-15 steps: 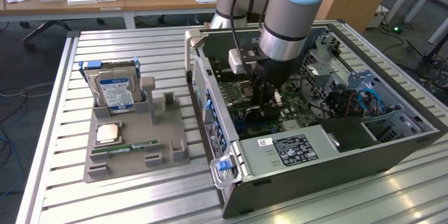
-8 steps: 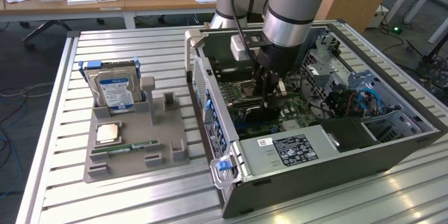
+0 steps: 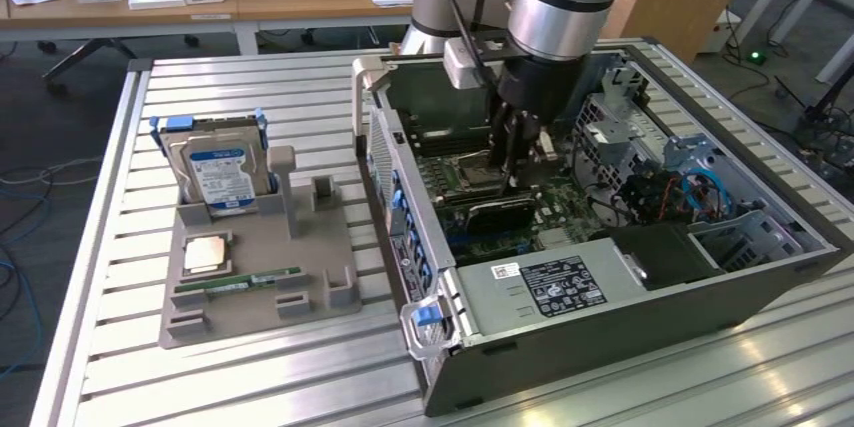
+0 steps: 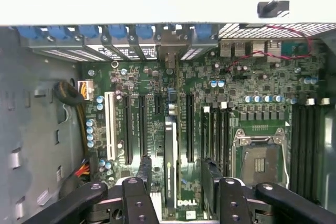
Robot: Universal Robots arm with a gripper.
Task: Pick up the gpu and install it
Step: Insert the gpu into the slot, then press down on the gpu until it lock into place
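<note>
Gripper [image 4: 176,182]: jaws spread wide, released, poised directly above the gpu [image 4: 171,166], fingers [image 4: 143,174] flanking it without contact. Gpu: standing on edge in a motherboard [image 4: 220,108] slot, bracket toward the rear slot covers. Computer case [image 3: 641,332]: open, lying on its side. Parts holder [image 3: 254,277], at the exterior view's left: hard drive [image 3: 220,179], RAM stick [image 3: 240,282].
</note>
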